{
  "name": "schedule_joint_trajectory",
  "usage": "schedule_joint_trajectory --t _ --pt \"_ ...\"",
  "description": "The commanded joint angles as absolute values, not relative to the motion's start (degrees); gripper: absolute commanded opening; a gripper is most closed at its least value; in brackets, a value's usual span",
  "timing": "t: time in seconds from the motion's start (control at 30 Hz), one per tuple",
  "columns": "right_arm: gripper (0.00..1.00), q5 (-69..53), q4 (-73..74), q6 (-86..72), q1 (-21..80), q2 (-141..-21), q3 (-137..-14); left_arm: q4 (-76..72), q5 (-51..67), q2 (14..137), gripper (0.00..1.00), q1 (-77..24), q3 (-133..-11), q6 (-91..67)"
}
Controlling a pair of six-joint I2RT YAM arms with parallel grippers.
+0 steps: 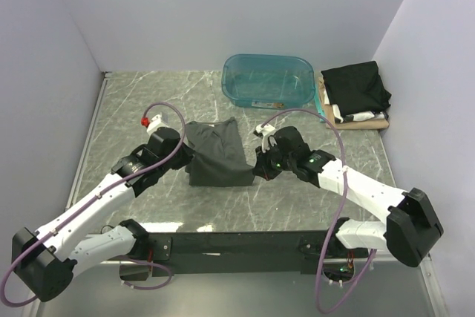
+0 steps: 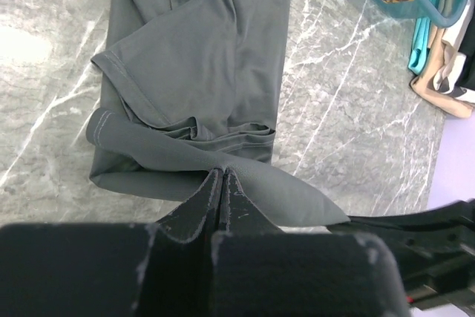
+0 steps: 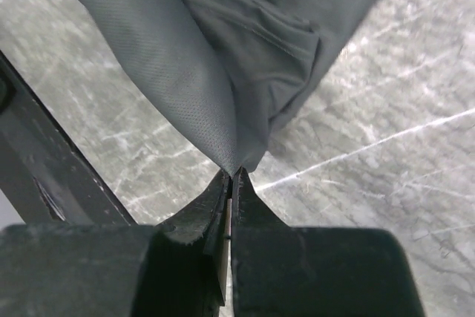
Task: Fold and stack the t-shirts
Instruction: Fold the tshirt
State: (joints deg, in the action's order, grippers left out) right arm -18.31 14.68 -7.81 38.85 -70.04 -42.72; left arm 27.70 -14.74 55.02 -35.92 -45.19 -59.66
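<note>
Marbled grey tabletop (image 1: 133, 102) carried the dark charcoal-grey cloth t-shirt (image 1: 217, 155) at its middle, partly folded. My left fingers (image 2: 221, 183) and right fingers (image 3: 231, 183) were clenched on its near edge. Next, I judged, it needed carrying evenly toward the collar.

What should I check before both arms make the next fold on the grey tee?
1. Pinch by left gripper on grey t-shirt: ok, jaws shut on cloth.
2. Pinch by right gripper on the same shirt: ok.
3. Cloth lying smooth: not ok, creases bunched mid-shirt.
4. The teal tub apart from the shirt: ok.
5. Grips on matching corners: cannot tell.
</note>
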Motion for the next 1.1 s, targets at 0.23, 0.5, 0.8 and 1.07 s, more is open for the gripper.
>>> schedule_joint_trajectory --t 0.23,0.5,0.8,1.07 --pt "0.0 -17.9 15.5 -8.8 39.2 -65.4 -48.9 29.9 -21.7 50.7 0.01 -35.2 -46.7 -61.1" --pt "0.0 -15.3 17.8 -7.9 38.6 -68.2 -55.6 30.0 -24.4 52.0 0.01 -32.2 -49.7 -59.7" --pt "0.0 -18.7 15.7 -10.2 35.7 -73.1 -62.8 19.5 -16.4 55.7 0.01 -26.0 -48.7 -55.7" --pt "0.0 -20.6 13.8 -11.8 34.1 -74.2 -63.5 8.9 -4.1 60.0 0.01 -20.8 -47.0 -55.9"
